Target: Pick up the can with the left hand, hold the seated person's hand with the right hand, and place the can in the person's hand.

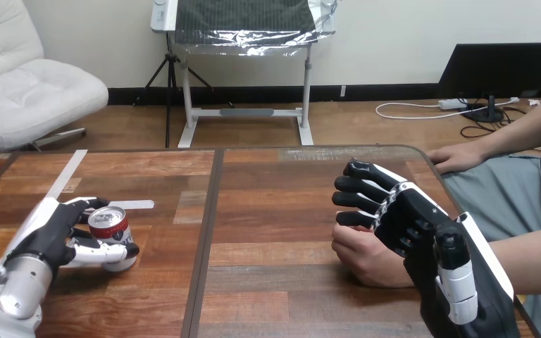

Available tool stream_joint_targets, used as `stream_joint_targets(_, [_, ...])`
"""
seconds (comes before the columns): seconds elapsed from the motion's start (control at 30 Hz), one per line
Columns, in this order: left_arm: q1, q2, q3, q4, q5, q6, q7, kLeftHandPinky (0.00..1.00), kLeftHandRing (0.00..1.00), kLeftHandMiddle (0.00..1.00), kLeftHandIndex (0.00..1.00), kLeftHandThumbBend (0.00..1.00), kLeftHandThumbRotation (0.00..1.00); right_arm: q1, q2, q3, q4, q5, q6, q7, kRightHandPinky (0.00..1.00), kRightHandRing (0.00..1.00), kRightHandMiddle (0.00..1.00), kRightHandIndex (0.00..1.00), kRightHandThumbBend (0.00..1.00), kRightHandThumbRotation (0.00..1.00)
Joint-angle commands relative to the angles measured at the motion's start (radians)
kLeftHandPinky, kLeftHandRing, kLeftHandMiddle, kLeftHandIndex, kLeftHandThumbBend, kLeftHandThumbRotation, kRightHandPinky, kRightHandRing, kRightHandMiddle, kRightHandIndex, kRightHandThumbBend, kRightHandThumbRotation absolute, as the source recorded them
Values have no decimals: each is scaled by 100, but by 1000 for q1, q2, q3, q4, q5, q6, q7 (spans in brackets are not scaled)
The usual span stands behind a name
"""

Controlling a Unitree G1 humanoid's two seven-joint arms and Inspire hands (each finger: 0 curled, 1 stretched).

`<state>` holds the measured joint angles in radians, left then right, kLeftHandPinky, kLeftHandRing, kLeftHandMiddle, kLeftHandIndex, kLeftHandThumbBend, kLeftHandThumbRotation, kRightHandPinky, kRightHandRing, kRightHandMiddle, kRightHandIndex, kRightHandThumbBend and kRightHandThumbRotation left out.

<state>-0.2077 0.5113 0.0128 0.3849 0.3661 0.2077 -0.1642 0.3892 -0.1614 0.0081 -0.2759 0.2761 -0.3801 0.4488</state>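
Firstly, the wooden table takes most of the view, with a dark seam that runs from front to back near its middle. At the right side the robot's right hand is the biggest thing over it. It is held up in the air nearer the camera than the person's near hand and does not touch it. The person's near hand is closed like a fist and rests on the table near the front right part. The person's far hand lies flat on the far right edge of the table, well apart from both robot hands.

At the left side, the left hand is closed around the can, with the thumb in front of it and the fingers behind it. The can is white with a red band below its silver top. It stands upright, and its bottom seems to rest on the table, near the front left corner, well apart from the person's hands.
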Motion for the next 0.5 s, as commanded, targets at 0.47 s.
stream_joint_targets(0.47, [-100, 19, -31, -2, 35, -26, 66, 44, 59, 67, 81, 73, 17, -62, -2, -9, -29, 12, -17, -4, 74, 80, 82, 83, 93, 95])
